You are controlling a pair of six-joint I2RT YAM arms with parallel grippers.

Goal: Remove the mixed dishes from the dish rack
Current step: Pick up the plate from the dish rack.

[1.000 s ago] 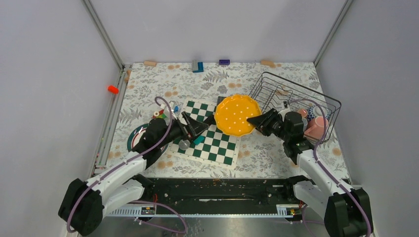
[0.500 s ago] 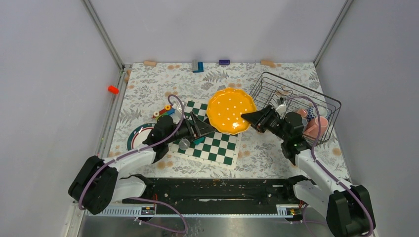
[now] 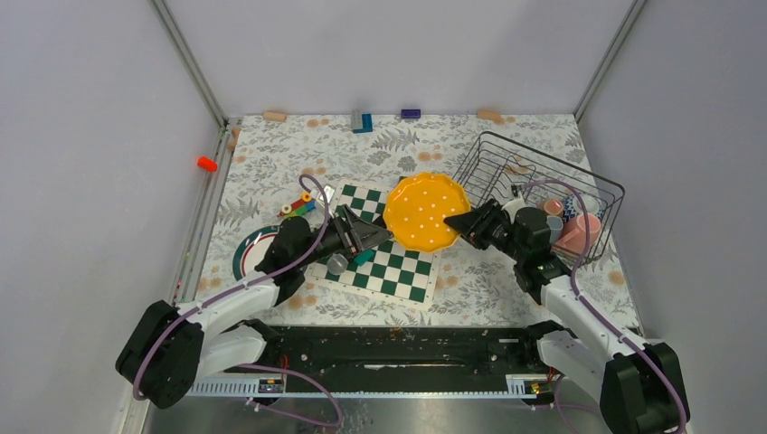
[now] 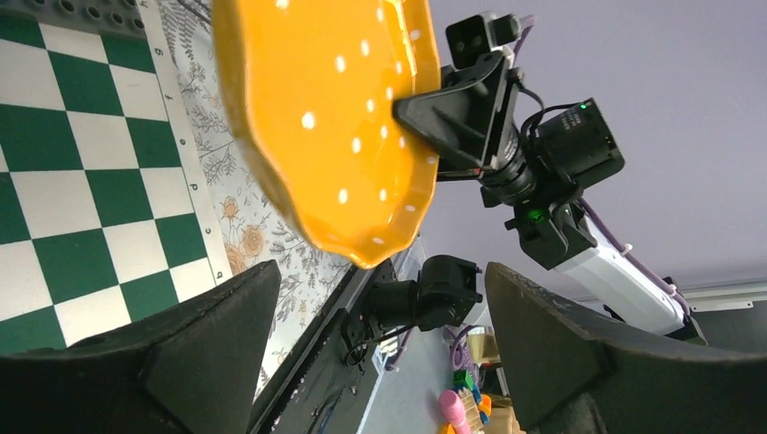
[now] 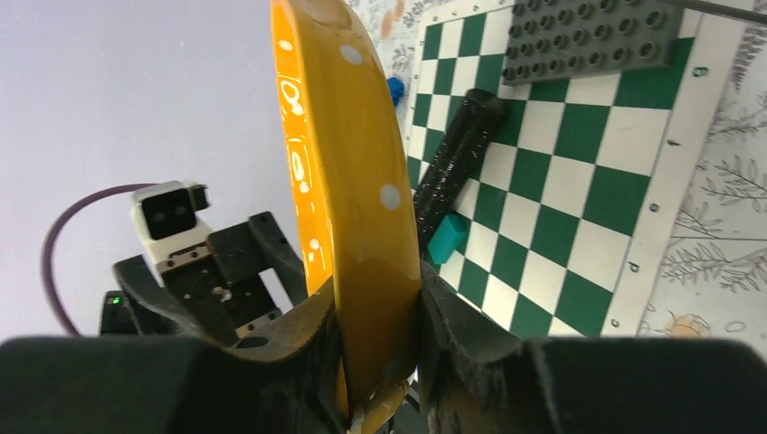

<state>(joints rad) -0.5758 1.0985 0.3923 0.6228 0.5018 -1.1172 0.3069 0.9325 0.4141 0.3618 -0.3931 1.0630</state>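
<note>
The round yellow-orange plate (image 3: 423, 212) with white dots is held tilted above the chessboard's far right corner. My right gripper (image 3: 465, 222) is shut on its right rim; in the right wrist view the rim (image 5: 362, 172) sits clamped between the fingers of the gripper (image 5: 380, 348). My left gripper (image 3: 378, 237) is open and empty, just left of and below the plate. In its wrist view the plate (image 4: 326, 117) hangs beyond the gripper (image 4: 380, 348). The black wire dish rack (image 3: 506, 161) stands at the right with pink mugs (image 3: 579, 233) inside. A round patterned dish (image 3: 246, 255) lies at the left, partly hidden by the left arm.
The green-and-white chessboard (image 3: 393, 262) lies in the middle with a black stick with a silver head (image 3: 338, 263) and a teal block (image 3: 364, 257) on it. A dark grey studded plate (image 5: 588, 36) lies on its far edge. Toy blocks (image 3: 301, 206) lie nearby and along the back wall.
My right gripper still holds the plate in about the same place. My left gripper has moved right toward the plate's lower edge.
</note>
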